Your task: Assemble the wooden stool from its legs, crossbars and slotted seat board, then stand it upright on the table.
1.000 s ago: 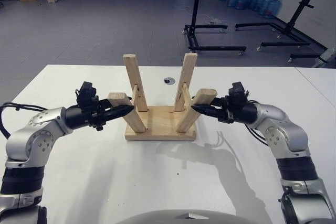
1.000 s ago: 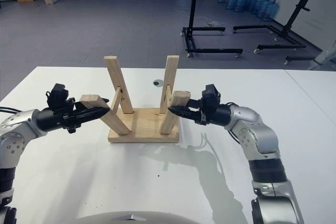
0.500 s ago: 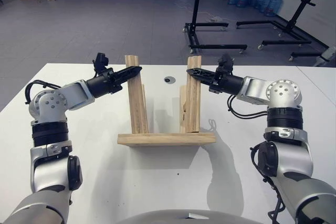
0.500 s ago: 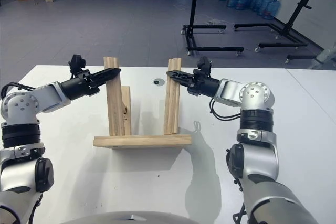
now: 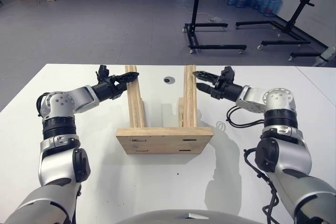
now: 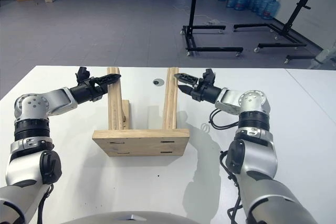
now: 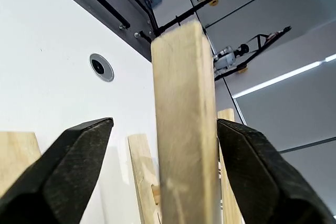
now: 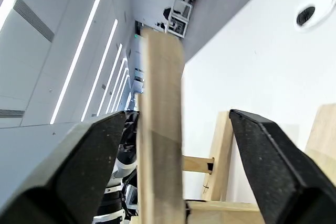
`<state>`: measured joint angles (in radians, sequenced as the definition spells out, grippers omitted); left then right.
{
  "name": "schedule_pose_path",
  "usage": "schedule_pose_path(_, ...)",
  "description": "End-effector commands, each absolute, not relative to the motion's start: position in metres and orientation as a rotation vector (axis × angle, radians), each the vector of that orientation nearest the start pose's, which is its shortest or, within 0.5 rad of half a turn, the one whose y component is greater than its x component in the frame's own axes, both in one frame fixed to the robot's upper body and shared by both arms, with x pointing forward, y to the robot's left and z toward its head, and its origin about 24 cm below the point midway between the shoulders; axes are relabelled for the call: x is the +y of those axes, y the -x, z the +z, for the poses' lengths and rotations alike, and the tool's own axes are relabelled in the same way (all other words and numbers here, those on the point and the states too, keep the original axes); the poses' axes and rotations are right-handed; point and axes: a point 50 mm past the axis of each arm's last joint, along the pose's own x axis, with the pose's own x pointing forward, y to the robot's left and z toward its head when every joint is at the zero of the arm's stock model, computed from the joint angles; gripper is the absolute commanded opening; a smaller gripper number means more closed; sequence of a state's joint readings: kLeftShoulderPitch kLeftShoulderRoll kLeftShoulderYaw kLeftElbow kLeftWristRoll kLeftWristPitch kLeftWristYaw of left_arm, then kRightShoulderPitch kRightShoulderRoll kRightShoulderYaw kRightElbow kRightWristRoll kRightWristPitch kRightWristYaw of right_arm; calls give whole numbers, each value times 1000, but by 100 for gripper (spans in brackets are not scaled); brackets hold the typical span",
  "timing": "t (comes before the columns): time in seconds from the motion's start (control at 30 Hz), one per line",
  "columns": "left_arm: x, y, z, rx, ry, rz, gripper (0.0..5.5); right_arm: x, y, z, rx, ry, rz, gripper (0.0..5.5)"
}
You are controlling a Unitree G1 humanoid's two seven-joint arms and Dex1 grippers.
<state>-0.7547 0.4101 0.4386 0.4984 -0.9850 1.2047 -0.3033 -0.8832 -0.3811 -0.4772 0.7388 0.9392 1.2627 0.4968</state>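
The wooden stool lies tipped on the white table (image 5: 79,182), with its slotted seat board (image 5: 164,140) facing me and the legs pointing away. My left gripper (image 5: 132,75) is at the far tip of the left leg (image 5: 135,103). In the left wrist view that leg (image 7: 184,119) stands between the spread fingers (image 7: 68,182), with a clear gap on one side. My right gripper (image 5: 198,77) is at the tip of the right leg (image 5: 190,100), open. In the right wrist view its leg (image 8: 160,129) stands free between the wide-set fingers (image 8: 273,171). A crossbar (image 8: 197,164) joins the legs.
A round cable hole (image 5: 169,80) sits in the table just beyond the stool. Past the table's far edge is open floor with black wheeled stands (image 5: 215,35) and water bottles (image 5: 257,1). Bare tabletop lies on both sides and in front of the seat board.
The stool went from upside down with its legs up to tipped over, seat face toward me. Both grippers stayed near the leg tips and moved farther out.
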Motion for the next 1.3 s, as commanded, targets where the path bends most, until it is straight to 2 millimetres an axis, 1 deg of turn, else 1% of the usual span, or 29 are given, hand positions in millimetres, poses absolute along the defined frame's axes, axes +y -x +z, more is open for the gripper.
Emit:
schedule_pose_path(0.03,195,-355,171,420,943,-626,414,-180,-362,173,463,-1108,820,439)
schedule_pose_path(0.07,197,-359,176,389,945,-604,431,-183,-365,178,433,-1111,799,458)
schedule_pose_path(0.1,206,-365,180,355,959,-545,445,-191,-369,182,397,-1107,762,474)
schedule_pose_path(0.13,220,-369,181,324,947,-472,463,-202,-372,185,361,-1088,708,495)
schedule_pose_path(0.2,269,-368,176,263,915,-259,494,-239,-372,188,295,-1017,563,532)
schedule_pose_path(0.23,304,-359,171,229,886,-131,509,-265,-368,185,266,-959,472,540)
schedule_pose_path(0.27,343,-341,167,196,768,-17,527,-297,-357,177,250,-855,360,540)
schedule_pose_path(0.3,375,-321,163,186,673,69,539,-323,-345,171,244,-750,294,540)
schedule_pose_path(0.33,402,-294,161,183,532,70,539,-351,-324,163,259,-594,256,540)
schedule_pose_path(0.37,418,-261,153,246,390,-3,539,-372,-297,154,324,-404,284,540)
schedule_pose_path(0.4,423,-229,143,325,240,-134,539,-384,-268,144,424,-244,359,540)
schedule_pose_path(0.43,413,-184,126,467,187,-345,539,-388,-228,133,556,-117,503,540)
schedule_pose_path(0.47,389,-139,115,565,171,-580,539,-381,-190,127,674,-73,671,540)
schedule_pose_path(0.5,361,-109,117,619,188,-752,539,-370,-166,126,747,-64,789,540)
schedule_pose_path(0.53,336,-102,123,579,176,-841,539,-353,-153,125,783,-69,901,540)
schedule_pose_path(0.57,313,-109,123,529,160,-923,539,-336,-158,120,739,-66,959,540)
schedule_pose_path(0.6,298,-120,121,487,135,-970,539,-321,-169,116,657,-47,987,540)
schedule_pose_path(0.63,287,-129,116,475,96,-1023,539,-308,-180,110,603,-38,1018,540)
schedule_pose_path(0.67,281,-134,112,477,65,-1064,539,-297,-188,105,580,-21,1050,540)
schedule_pose_path(0.73,271,-148,108,446,13,-1083,539,-275,-197,95,529,22,1117,540)
schedule_pose_path(0.83,258,-172,98,380,-70,-1019,539,-252,-207,82,445,56,1123,540)
schedule_pose_path(0.93,238,-181,85,369,-123,-1028,539,-226,-210,74,393,29,1179,540)
schedule_pose_path(1.0,231,-186,82,359,-144,-1029,539,-216,-211,71,375,13,1199,540)
schedule_pose_path(1.1,222,-195,80,343,-158,-1047,539,-206,-214,69,365,2,1206,540)
schedule_pose_path(1.3,207,-203,78,302,-127,-1087,539,-187,-222,72,312,-14,1226,540)
